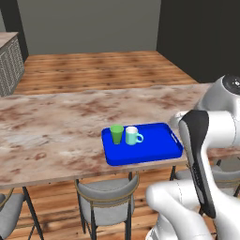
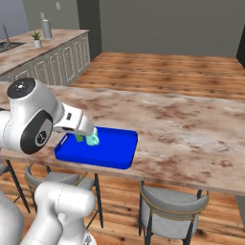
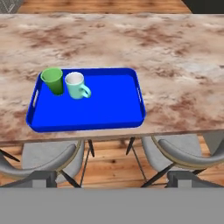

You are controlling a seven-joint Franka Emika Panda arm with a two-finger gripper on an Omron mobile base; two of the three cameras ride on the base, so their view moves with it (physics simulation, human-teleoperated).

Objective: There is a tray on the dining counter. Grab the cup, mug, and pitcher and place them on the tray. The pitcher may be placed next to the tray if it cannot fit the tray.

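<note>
The bright blue tray (image 1: 154, 143) (image 2: 115, 146) (image 3: 109, 100) lies at the near edge of the marbled dining counter (image 1: 56, 122) (image 3: 175, 52). On its left part stand the green cup (image 1: 116, 134) (image 3: 53, 80) and, touching or almost touching it, the teal mug (image 1: 133, 135) (image 3: 76, 85) with its handle towards the tray's middle. In the right base view my hand partly covers both. My gripper (image 3: 113, 179) hangs back from the counter's near edge, open, with nothing between its fingers. The pitcher is out of view.
Grey chairs (image 1: 105, 194) (image 2: 172, 206) (image 3: 48, 159) are tucked under the counter's near edge. A second marbled worktop with cream cabinets (image 2: 43, 52) and a small plant (image 2: 36, 39) stands at the far left. Wooden floor lies beyond the counter.
</note>
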